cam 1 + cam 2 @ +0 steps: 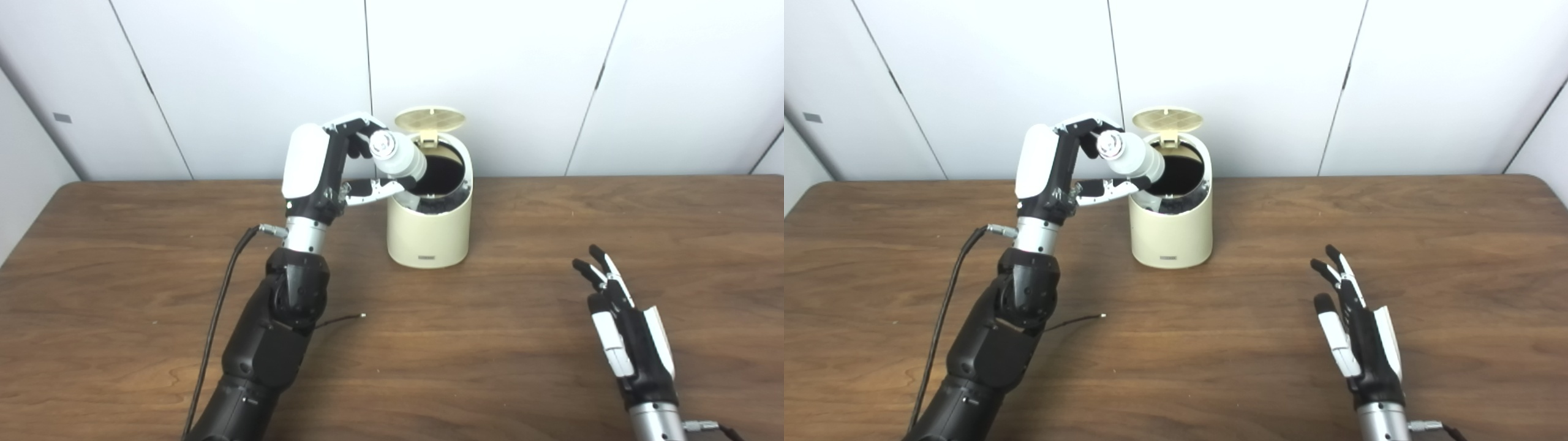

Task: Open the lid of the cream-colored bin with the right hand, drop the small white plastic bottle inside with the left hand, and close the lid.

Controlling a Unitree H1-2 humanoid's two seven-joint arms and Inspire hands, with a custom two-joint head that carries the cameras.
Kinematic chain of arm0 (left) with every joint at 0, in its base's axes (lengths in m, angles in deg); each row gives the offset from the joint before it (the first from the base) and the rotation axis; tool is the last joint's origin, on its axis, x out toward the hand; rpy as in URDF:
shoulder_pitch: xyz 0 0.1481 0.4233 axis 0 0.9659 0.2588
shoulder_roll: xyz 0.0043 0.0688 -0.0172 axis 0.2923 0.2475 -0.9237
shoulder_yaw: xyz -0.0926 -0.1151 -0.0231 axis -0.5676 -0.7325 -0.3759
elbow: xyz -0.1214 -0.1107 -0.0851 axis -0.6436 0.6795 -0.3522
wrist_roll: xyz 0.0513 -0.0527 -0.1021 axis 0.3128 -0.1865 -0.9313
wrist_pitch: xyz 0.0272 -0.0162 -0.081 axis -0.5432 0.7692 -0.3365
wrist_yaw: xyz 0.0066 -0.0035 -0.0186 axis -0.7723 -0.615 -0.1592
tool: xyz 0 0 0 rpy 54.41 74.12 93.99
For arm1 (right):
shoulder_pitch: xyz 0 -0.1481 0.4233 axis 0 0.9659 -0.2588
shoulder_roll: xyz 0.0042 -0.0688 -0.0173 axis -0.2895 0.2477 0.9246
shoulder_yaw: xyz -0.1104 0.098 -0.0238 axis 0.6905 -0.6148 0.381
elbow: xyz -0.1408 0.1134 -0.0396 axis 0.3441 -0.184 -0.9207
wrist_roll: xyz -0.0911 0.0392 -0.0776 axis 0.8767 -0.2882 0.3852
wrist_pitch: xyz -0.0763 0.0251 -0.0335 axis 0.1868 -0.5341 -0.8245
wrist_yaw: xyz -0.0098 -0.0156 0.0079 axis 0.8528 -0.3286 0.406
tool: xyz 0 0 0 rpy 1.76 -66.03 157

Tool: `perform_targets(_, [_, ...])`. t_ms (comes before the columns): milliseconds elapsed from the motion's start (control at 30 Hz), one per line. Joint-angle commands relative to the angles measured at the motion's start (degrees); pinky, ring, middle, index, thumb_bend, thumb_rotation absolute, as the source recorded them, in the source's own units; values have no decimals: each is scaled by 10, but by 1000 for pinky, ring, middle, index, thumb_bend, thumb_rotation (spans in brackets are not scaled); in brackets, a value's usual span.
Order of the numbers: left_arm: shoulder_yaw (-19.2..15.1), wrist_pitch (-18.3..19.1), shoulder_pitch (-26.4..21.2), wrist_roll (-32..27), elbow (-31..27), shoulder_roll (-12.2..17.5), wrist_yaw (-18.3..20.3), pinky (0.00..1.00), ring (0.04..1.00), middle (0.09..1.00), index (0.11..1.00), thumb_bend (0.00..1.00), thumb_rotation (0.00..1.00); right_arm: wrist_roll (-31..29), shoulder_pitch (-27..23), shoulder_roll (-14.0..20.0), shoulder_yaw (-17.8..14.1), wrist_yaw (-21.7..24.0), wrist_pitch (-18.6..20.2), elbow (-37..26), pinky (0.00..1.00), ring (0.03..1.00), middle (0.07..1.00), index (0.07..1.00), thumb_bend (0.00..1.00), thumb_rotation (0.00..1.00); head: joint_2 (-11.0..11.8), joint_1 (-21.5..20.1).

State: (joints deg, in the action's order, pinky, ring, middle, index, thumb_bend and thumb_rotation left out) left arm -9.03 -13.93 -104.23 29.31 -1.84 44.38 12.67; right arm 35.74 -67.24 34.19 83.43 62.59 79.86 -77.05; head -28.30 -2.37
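The cream-colored bin [430,236] stands at the back middle of the table, and its round lid [429,119] is swung up behind the dark opening. My left hand [334,168] is raised just left of the bin's rim, shut on the small white plastic bottle [399,157]. The bottle lies tilted, cap toward the camera and base over the opening's left edge. Low on the right, my right hand [621,324] hovers open with fingers spread, well away from the bin and holding nothing.
The wooden table [502,343] runs to a white panelled wall behind the bin. A black cable [214,324] hangs along my left forearm, and a thin loose wire [343,318] lies on the table beside that arm.
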Motion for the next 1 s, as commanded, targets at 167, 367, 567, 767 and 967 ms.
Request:
perform_targets(167, [5,-29,-39,5,13,-6,-25,400,421,517,482,500,0,6,10,-17,16,-9,-11,14,953,913,867,937,602,1000,-1,-3])
perform_targets(367, [12,-29,-45,14,29,-7,-36,404,423,517,479,500,0,8,9,-19,16,-10,-15,14,950,908,866,940,598,1000,0,-4])
perform_targets(567, [21,-43,-51,15,45,-5,-46,345,417,513,479,476,0,10,8,-19,16,-11,-18,14,942,901,862,939,590,1000,-1,-4])
perform_targets(767, [22,-33,-49,17,40,-2,-38,308,387,490,538,469,0,9,9,-20,16,-10,-15,12,948,900,858,936,599,1000,-2,-5])
perform_targets(967, [25,19,-42,28,15,5,-2,331,390,448,546,505,0,12,8,-19,16,-11,-15,10,950,891,849,932,603,1000,-2,-5])
